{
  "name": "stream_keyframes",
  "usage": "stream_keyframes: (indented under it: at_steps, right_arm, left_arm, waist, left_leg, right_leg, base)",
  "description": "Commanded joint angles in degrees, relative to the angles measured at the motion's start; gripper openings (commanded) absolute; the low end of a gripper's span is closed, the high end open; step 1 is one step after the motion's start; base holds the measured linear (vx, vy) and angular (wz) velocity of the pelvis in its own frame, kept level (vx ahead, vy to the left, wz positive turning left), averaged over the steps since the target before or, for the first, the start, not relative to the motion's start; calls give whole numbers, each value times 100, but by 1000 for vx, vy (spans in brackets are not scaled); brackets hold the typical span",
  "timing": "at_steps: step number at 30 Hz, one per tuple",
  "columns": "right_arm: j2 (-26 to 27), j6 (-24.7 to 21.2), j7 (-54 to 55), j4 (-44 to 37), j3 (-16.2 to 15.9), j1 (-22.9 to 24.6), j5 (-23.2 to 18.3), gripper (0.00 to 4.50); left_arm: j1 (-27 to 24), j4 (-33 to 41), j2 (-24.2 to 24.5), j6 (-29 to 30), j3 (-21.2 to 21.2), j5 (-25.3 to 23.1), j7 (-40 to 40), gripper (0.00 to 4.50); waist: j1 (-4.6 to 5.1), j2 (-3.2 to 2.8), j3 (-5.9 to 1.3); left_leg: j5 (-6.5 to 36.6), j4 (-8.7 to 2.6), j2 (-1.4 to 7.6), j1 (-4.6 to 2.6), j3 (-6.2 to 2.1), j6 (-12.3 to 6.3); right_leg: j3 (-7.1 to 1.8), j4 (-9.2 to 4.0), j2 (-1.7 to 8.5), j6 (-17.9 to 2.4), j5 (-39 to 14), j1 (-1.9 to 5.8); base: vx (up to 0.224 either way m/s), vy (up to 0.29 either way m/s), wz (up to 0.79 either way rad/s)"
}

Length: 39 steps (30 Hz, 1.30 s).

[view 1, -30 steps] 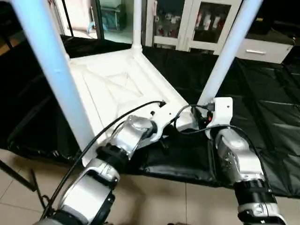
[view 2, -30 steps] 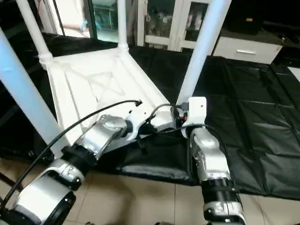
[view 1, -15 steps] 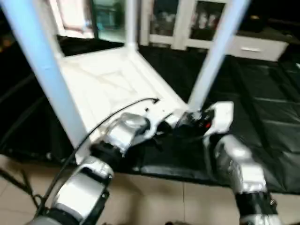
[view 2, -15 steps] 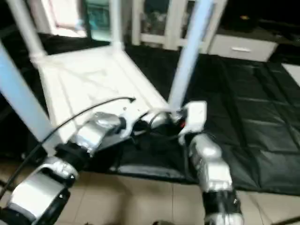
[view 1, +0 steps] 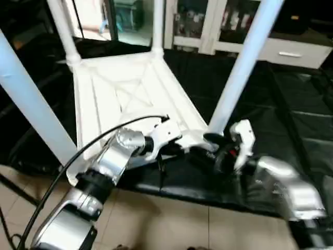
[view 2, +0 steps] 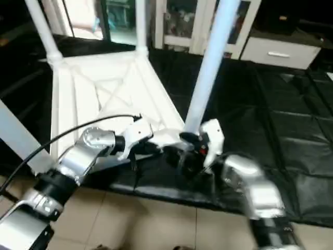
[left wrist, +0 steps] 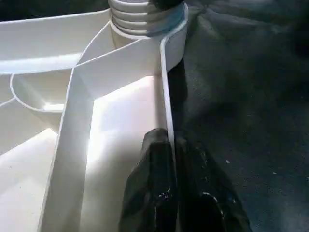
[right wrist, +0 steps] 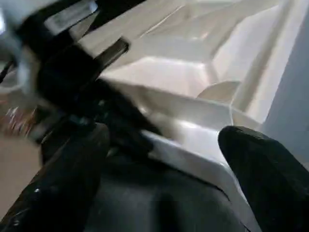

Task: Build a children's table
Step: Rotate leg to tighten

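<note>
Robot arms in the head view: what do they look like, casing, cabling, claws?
Silver rounded forearm shells with black ring joints. A black cable loops along the left arm; white wrist brackets. The right arm has a small red spot by its bracket. Each claw has two glossy black fingers.

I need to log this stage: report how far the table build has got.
Done: the table top lies upside down with four legs standing in its corner sockets. In hand: the left tool is shut on the top's rim; the right tool is open beside it. Left: turning the table upright.
</note>
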<state>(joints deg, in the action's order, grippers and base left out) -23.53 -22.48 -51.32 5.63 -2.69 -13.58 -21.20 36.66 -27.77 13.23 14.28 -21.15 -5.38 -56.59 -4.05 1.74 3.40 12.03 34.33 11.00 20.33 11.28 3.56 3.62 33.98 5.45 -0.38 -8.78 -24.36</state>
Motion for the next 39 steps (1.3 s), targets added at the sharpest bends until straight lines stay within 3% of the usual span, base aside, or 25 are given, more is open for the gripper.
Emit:
stream_keyframes:
  at_steps: [1,7,12,17,22,25,29,30,31,35,39]
  right_arm:
    - [-486,-84,-126,-162,241,196,72,447]
    - [-944,55,-436,-450,222,548,200,447]
    - [-1290,118,-632,-548,521,750,-12,447]
    - [-1500,204,-625,-435,714,819,6,447]
    - [-1226,257,-313,-370,868,649,-122,447]
    - [-1081,244,-305,-378,789,576,-165,447]
    - [-927,422,-217,-52,571,360,96,447]
    - [-809,533,-148,244,477,160,219,447]
    - [-718,636,-155,488,392,-4,299,447]
    - [-576,904,-105,1042,220,-374,529,447]
    - [-513,1236,-9,1472,68,-665,818,447]
  left_arm:
    - [-139,296,4,-219,35,392,-400,0]
    - [-222,412,162,-144,123,409,-437,0]
    - [-270,480,221,-96,169,390,-458,0]
    - [-291,493,224,-67,179,378,-457,0]
    - [-318,562,181,-61,183,449,-470,0]
    - [-344,631,172,-43,149,493,-528,0]
    - [-362,688,160,-9,121,509,-572,0]
    - [-367,707,148,7,113,510,-572,0]
    - [-372,721,141,17,105,506,-574,0]
    - [-387,745,137,37,95,487,-572,0]
    - [-396,766,133,60,98,469,-543,0]
  waist:
    - [-21,118,-366]
    - [-29,127,-336]
    - [-37,127,-352]
    - [-14,140,-345]
    - [7,120,-359]
    - [20,110,-370]
    - [44,97,-377]
    - [40,100,-366]
    - [68,108,-362]
    - [68,116,-361]
    - [62,126,-373]
  left_leg:
    - [691,-404,237,-13,-63,-548]
    - [980,-428,220,-8,-78,-392]
    - [939,-414,213,10,-82,-425]
    - [947,-403,209,13,-80,-488]
    - [843,-401,203,21,-83,-498]
    - [811,-390,208,14,-80,-543]
    - [718,-382,210,9,-77,-547]
    - [754,-384,211,-2,-68,-552]
    - [755,-392,199,33,-76,-532]
    - [793,-382,201,1,-67,-488]
    - [478,-361,198,2,-54,-622]
  right_leg:
    - [-256,-334,302,-1280,-1196,347]
    - [-251,-424,297,-958,-1937,306]
    - [-252,-399,299,-998,-1797,326]
    - [-236,-431,288,-950,-1989,310]
    - [-227,-405,277,-1025,-1773,315]
    - [-226,-390,280,-1099,-1634,321]
    - [-224,-351,269,-1217,-1414,314]
    - [-228,-368,268,-1232,-1431,314]
    - [-218,-360,271,-1237,-1473,328]
    - [-220,-372,283,-1235,-1640,305]
    - [-229,-300,269,-1352,-1118,323]
  base:
    - [0,0,0]
    - [0,0,0]
    - [0,0,0]
    - [0,0,0]
    - [0,0,0]
    - [0,0,0]
    - [0,0,0]
    - [0,0,0]
    - [0,0,0]
    - [0,0,0]
    - [0,0,0]
